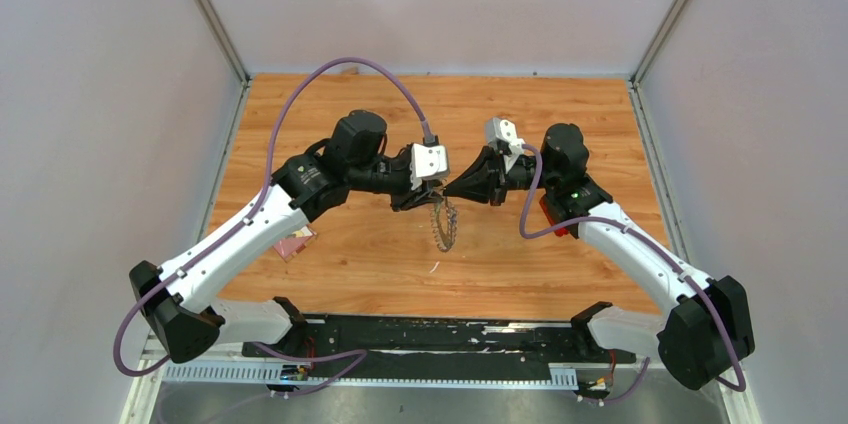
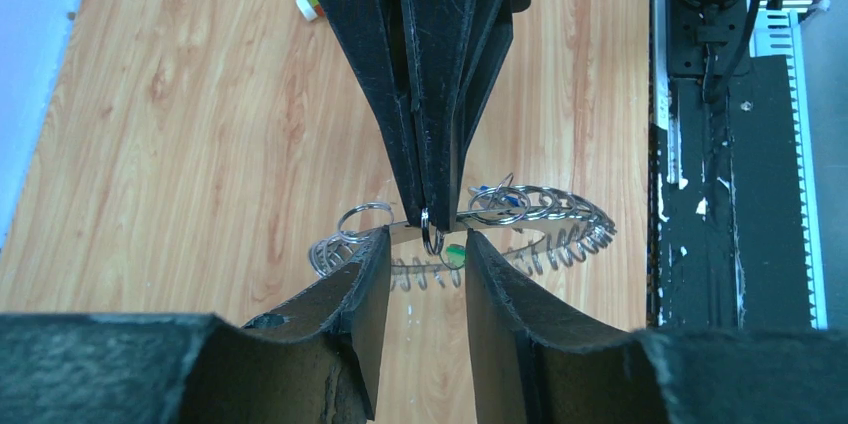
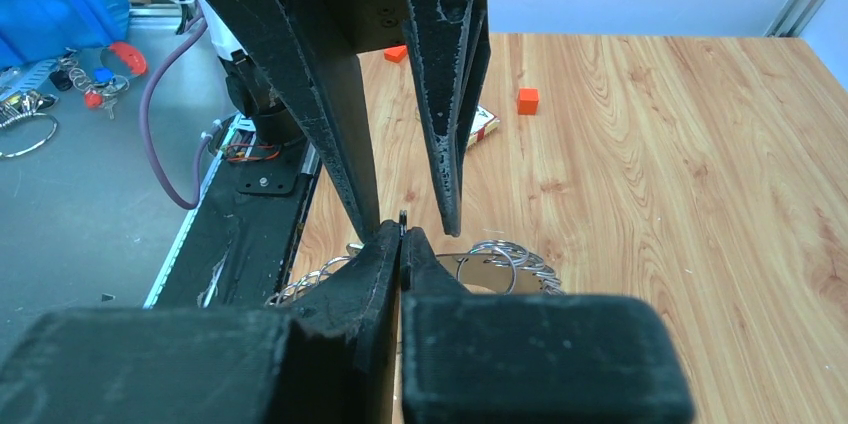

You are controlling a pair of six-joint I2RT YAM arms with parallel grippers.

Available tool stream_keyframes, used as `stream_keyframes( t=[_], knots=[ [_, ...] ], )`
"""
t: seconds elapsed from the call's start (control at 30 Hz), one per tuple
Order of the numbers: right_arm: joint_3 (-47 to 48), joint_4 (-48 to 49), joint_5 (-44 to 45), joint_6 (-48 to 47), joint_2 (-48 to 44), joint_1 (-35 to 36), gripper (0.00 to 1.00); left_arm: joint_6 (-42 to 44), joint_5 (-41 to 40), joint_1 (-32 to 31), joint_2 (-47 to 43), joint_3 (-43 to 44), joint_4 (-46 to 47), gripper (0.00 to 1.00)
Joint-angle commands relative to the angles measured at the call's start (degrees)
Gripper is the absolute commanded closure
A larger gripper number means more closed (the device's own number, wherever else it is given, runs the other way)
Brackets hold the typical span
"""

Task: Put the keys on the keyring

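Wood-grain table top (image 1: 560, 124) spreads under two black-and-white robot arms that meet above its middle. On the left, a flat pink card (image 1: 295, 242) lies on the wood beside the left arm.

The left gripper (image 1: 430, 196) reaches rightward. Its fingers (image 2: 365, 284) are parted and released, straddling the tip of the other claw.

Just beneath the meeting tips is the large silver metal keyring (image 1: 442, 226), fringed all round with small silver rings. It hangs above the wood.

In the left wrist view a tiny green key head (image 2: 455, 255) shows between the parted fingers, close against the keyring's band. A tiny blue key head (image 2: 510, 200) sits among the rings on its rim.

The right gripper (image 1: 450, 187) points leftward, clenched on a small dark wire loop (image 2: 432, 240) just beside the green head.

On the right, a red block (image 1: 552, 212) is partly hidden behind the right arm.
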Motion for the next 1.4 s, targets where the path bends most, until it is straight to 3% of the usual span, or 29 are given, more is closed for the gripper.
stream_keyframes(
  t=[0.0,0.3,0.57,0.73,1.1,1.23,1.37],
  knots=[
    [1.04,2.03,-0.49,-0.72,-0.87,-0.33,1.00,1.13,2.43,0.21,-0.20,0.45,0.24,0.61],
    [0.91,2.00,0.06,-0.74,-0.95,-0.30,1.00,0.92,3.64,0.21,0.53,0.23,0.21,0.75],
    [0.92,1.49,0.61,-1.09,-1.07,-0.28,1.00,1.44,1.37,0.17,-1.10,-0.77,0.35,0.77],
    [1.04,1.22,1.06,-1.21,-1.06,-0.27,1.00,1.07,2.11,0.20,-1.44,-1.28,0.72,0.83],
    [0.93,1.13,1.38,-1.38,-1.14,-0.27,1.00,-0.30,4.25,0.18,1.53,0.23,0.50,0.83],
    [0.88,0.94,1.56,-1.77,-1.30,-0.26,1.00,-0.19,3.99,0.21,1.67,0.65,0.14,1.00],
    [1.39,-1.93,3.21,-4.00,-1.59,-0.27,1.00,-0.06,1.78,0.21,1.13,1.96,-1.49,1.00]
  ],
)
